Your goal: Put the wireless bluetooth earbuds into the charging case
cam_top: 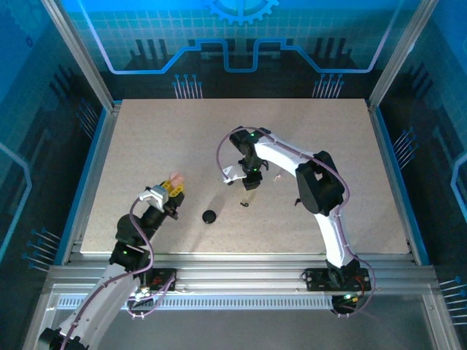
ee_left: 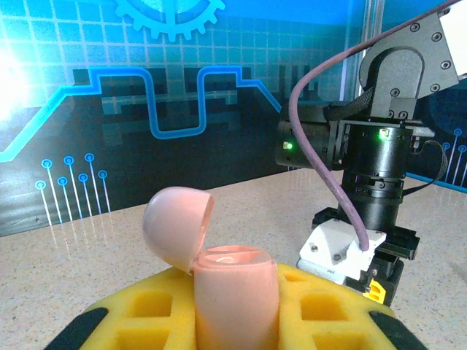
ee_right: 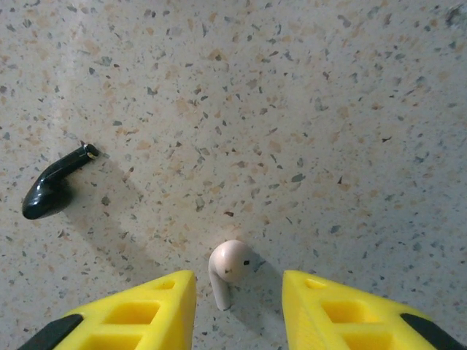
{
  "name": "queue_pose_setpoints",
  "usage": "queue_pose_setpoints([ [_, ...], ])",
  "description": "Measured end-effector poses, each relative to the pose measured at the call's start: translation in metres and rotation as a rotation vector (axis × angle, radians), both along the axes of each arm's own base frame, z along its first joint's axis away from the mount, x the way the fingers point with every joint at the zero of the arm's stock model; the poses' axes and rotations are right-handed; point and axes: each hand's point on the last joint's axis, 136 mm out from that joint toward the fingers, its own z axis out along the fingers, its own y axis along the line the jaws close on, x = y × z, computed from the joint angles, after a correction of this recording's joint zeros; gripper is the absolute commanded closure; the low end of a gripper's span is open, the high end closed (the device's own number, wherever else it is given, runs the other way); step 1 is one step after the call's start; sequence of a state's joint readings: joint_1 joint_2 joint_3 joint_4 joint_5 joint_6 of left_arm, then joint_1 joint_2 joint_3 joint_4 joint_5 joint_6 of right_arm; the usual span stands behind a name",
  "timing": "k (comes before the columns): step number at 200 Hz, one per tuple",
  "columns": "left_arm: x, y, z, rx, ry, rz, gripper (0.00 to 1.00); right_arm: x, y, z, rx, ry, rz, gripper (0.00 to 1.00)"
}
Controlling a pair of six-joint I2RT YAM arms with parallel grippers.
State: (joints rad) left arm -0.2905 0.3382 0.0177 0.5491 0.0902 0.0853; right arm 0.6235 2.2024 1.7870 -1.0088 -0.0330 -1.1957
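Note:
My left gripper [ee_left: 233, 299] is shut on the pale pink charging case [ee_left: 235, 292], holding it upright between the yellow fingers. The case's lid [ee_left: 175, 222] is swung open to the left. In the top view the left gripper [cam_top: 168, 191] and the pink case [cam_top: 175, 179] sit at the table's left. My right gripper [ee_right: 237, 277] stands open low over the table, with a pale pink earbud [ee_right: 228, 264] lying between its fingers, touching neither. A black earbud [ee_right: 49, 191] lies to the left of it. The right gripper [cam_top: 249, 185] is near the table's middle.
A small round black case [cam_top: 209, 216] lies on the speckled table [cam_top: 328, 146] between the two arms. The right arm's wrist and gripper [ee_left: 365, 248] stand close to the right of the pink case in the left wrist view.

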Motion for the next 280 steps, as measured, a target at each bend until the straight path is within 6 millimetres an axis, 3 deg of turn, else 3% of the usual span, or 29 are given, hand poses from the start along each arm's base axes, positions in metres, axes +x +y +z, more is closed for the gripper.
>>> queue_pose_setpoints([
  [134,0.000,0.000,-0.002,0.002,0.006,0.000,0.91,-0.005,-0.003,-0.021,-0.033,0.046,-0.022,0.69],
  [206,0.000,0.000,-0.002,0.005,0.005,0.001,0.90,-0.001,-0.003,-0.022,-0.032,0.034,-0.033,0.81],
  [257,0.001,0.000,-0.003,0.007,0.010,0.001,0.90,0.000,-0.003,-0.020,-0.030,0.031,-0.039,0.82],
  [280,0.004,-0.003,-0.012,0.027,0.043,-0.006,0.91,0.000,-0.003,-0.018,-0.020,0.029,-0.053,0.82],
])
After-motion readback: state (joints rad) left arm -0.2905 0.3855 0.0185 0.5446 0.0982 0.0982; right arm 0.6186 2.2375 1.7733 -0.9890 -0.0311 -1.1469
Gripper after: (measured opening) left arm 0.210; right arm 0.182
